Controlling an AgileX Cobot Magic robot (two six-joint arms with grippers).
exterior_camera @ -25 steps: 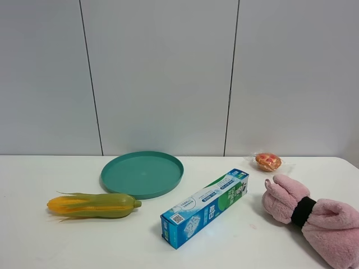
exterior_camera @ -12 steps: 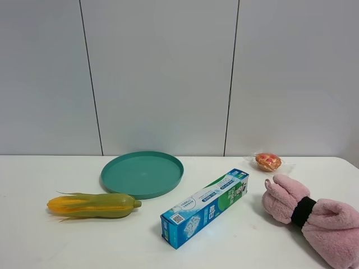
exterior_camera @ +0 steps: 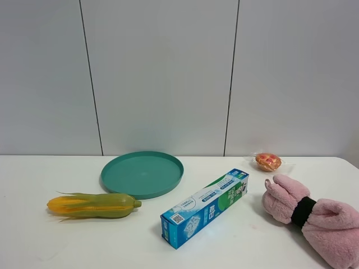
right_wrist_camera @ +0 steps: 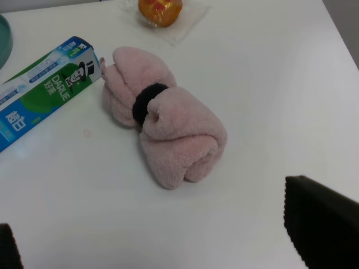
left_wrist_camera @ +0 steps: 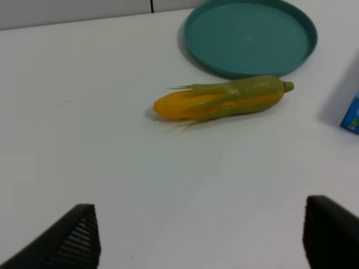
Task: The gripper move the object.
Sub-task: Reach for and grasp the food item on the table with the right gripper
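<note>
White table, left tool and right tool spread wide, empty.

"DARLIE" on the blue-green toothpaste box, other print illegible

Prob. a robotics lab / test bench, not a home or kitchen. Evidence: plain white table set against a flat grey panel wall w/ vertical seams. On it sits a mismatched set, spread apart: corn cob, teal plate, toothpaste box, rolled pink towel w/ black band, wrapped pastry. So food, toiletry & cloth share one surface.
</note>
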